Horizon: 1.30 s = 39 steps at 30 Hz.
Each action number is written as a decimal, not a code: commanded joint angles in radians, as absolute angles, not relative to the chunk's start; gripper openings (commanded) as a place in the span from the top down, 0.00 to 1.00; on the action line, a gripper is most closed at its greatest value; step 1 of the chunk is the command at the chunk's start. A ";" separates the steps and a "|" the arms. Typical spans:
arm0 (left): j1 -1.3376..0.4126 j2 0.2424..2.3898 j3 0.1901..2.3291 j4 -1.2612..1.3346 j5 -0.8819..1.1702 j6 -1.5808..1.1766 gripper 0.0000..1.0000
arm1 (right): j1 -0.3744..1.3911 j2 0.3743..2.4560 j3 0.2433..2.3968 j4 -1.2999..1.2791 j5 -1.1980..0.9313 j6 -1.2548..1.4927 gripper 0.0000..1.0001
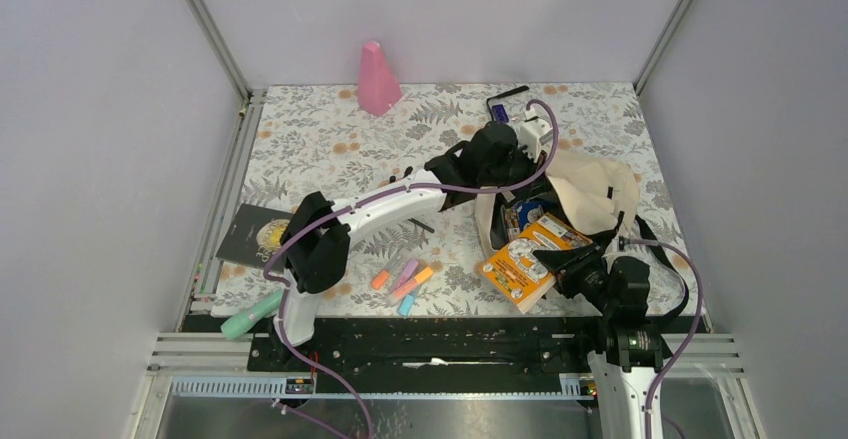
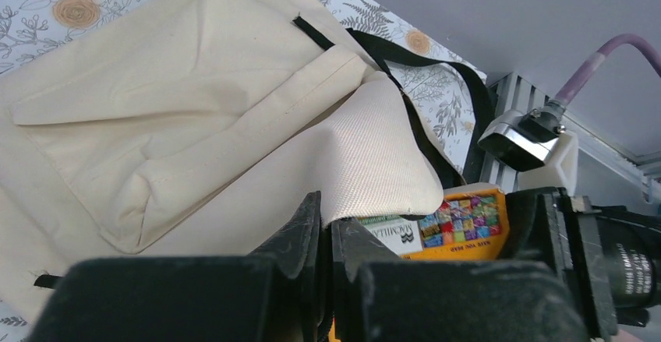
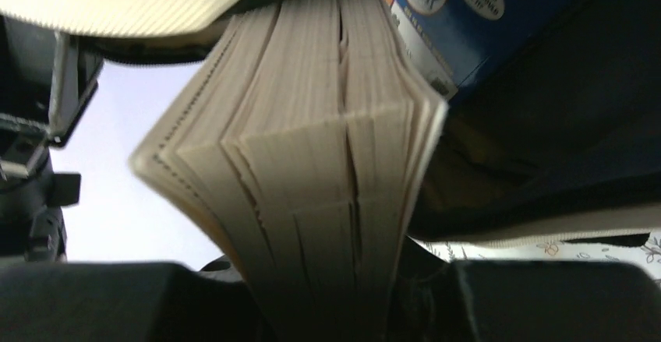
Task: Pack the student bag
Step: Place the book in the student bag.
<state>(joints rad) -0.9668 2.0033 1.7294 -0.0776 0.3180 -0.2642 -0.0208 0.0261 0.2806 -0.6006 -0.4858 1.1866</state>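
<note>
Left gripper [image 2: 327, 229] has its fingers pressed together, pinching a raised fold of the cream fabric of the student bag [image 2: 156, 124], at the bag's mouth. Right gripper [image 3: 327, 303] is clamped on the page edge of the orange book [image 1: 517, 263], a thick paperback. The pages fan slightly above the fingers. The book's far end is tucked under the bag's cream flap, beside a blue cover [image 3: 468, 15] already inside. The near end sticks out toward the arm bases. The bag lies on the right half of the floral table [image 1: 320, 139], in front of the right arm, with the opening facing the near edge and black straps trailing off to the right. The left arm reaches across from the left base to the bag's far-left side. Loose items to the left: a cluster of highlighters [image 1: 405, 284] near the front edge, orange, pink and blue; a mint-green marker [image 1: 250, 314] at the near-left edge; and a black notebook [image 1: 250, 234] with a gold emblem at the left edge. A pink cone [image 1: 378, 79] stands upright at the far edge, well apart from the rest.
</note>
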 commanded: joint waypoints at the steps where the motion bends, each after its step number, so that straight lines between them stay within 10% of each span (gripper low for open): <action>1: -0.962 1.910 1.777 0.065 0.366 -0.306 1.00 | -0.025 0.006 0.289 -0.411 -0.382 1.312 1.00; 17: -0.962 1.831 1.713 0.002 0.354 -0.241 1.00 | -0.025 -0.003 0.272 -0.321 0.196 1.326 1.00; 33: -0.962 1.873 1.735 -0.021 0.418 -0.262 1.00 | -0.009 0.542 0.215 0.232 0.210 1.247 0.99; 39: -0.962 1.905 1.767 -0.023 0.431 -0.288 1.00 | 0.145 0.702 0.186 0.406 0.350 1.147 0.83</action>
<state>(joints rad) -0.9638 1.9217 1.6997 -0.1028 0.3801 -0.2638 0.0471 0.6479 0.1734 0.1959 0.1703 1.2716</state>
